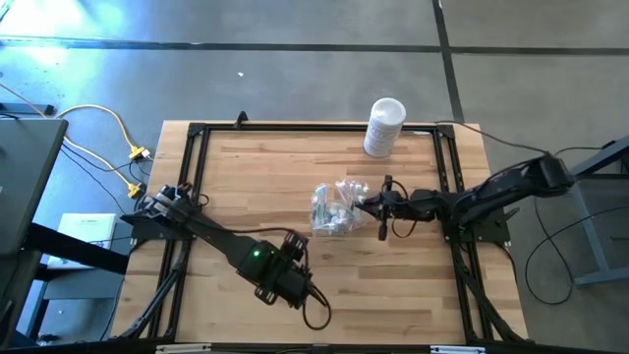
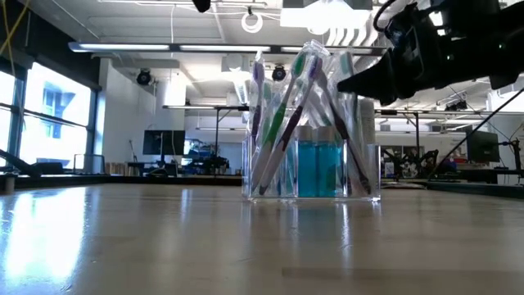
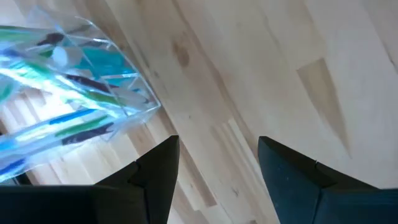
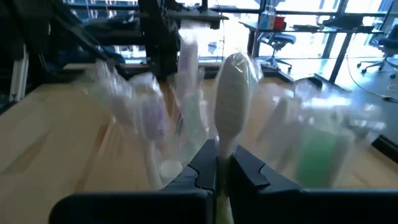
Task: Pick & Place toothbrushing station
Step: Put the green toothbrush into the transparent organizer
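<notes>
The clear cup (image 1: 332, 208) stands near the middle of the table (image 1: 246, 177), packed with toothbrushes (image 2: 282, 123) leaning at angles and teal tubes (image 2: 318, 168) upright at its base. In the high view the contents blur into a pale jumble and single brushes cannot be counted. The right gripper (image 1: 369, 204) sits just beside the cup; its fingers are pressed together on the stem of one toothbrush (image 4: 235, 93), whose rounded wrapped head rises above the fingertips in the right wrist view. Whether that brush's lower end is inside the cup is hidden by the fingers. Everything behind it there is smeared: wrappers, a green shape, pale purple handles. In the low view the right arm is cut off by the picture's edge. The left gripper (image 1: 293, 280) is moving well apart over bare wood, its fingers (image 3: 158, 168) spread with nothing between them. A white canister (image 1: 384, 126) stands at the table's far edge.
</notes>
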### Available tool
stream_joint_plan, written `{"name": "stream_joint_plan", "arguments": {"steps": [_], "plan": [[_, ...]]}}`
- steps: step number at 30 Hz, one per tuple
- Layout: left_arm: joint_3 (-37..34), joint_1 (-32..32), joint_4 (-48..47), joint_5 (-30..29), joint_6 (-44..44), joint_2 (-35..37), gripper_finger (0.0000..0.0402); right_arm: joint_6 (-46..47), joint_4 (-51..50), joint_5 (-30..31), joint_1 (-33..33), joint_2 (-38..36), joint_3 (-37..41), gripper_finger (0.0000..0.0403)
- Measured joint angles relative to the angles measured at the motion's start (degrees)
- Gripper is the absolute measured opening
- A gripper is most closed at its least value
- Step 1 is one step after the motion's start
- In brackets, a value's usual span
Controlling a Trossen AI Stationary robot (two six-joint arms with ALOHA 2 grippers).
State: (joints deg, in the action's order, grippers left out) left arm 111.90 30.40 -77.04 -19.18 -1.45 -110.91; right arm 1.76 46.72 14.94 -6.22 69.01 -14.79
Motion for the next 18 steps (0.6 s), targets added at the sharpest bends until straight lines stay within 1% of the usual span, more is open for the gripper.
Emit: {"name": "stream_joint_plan", "arguments": {"steps": [4,11,14,18], "plan": [[0.0,-0.3,-1.0,0.5,0.4,1.4,0.021,0.1,2.9,0.0,0.0,3.5,0.1,0.0014],[-0.7,-0.4,-1.5,0.8,1.3,5.1,0.021,1.5,2.1,0.0,0.0,4.4,0.1,0.007],[-5.3,-0.4,-0.1,0.8,1.9,8.2,0.021,1.7,0.8,0.0,0.0,4.4,0.1,0.0096],[-16.8,-0.4,5.3,0.7,3.4,14.7,0.021,-0.4,0.2,0.5,-0.7,3.8,0.1,0.0132]]}}
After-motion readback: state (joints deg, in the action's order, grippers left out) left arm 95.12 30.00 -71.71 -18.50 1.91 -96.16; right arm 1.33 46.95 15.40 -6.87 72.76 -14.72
